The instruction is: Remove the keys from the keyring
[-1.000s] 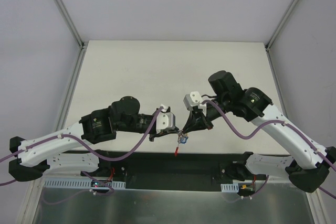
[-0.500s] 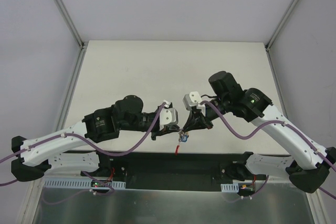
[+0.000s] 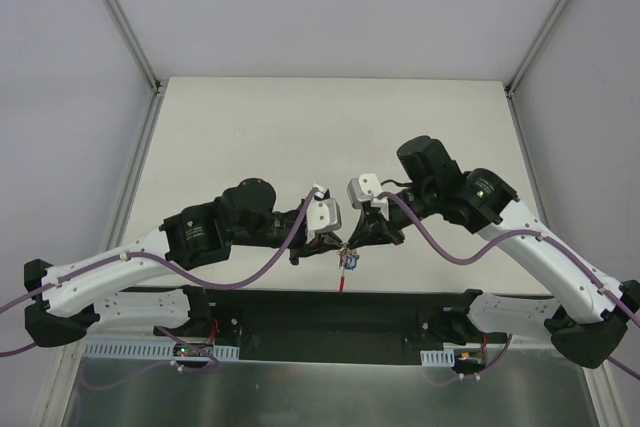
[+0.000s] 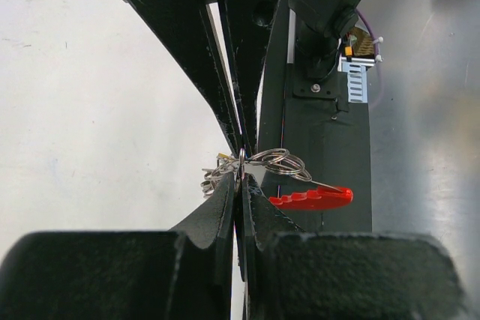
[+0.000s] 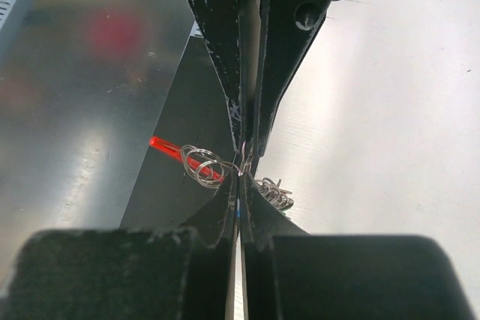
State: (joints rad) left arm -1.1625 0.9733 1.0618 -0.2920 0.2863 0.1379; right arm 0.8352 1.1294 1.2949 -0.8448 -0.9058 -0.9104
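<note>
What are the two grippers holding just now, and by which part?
Both the left gripper and the right gripper pinch the keyring at its wire loops; the red key hangs free.

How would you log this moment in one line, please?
left claw: shut on keyring | right claw: shut on keyring | red key: dangling from ring, not removed

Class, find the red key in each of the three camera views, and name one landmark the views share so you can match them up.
Top external: the red key hangs low centre, at the table's near edge.
Left wrist: the red key lies level, right of centre.
Right wrist: the red key slants left of centre, partly behind the keyring.
Shared landmark: the black strip under it.
</note>
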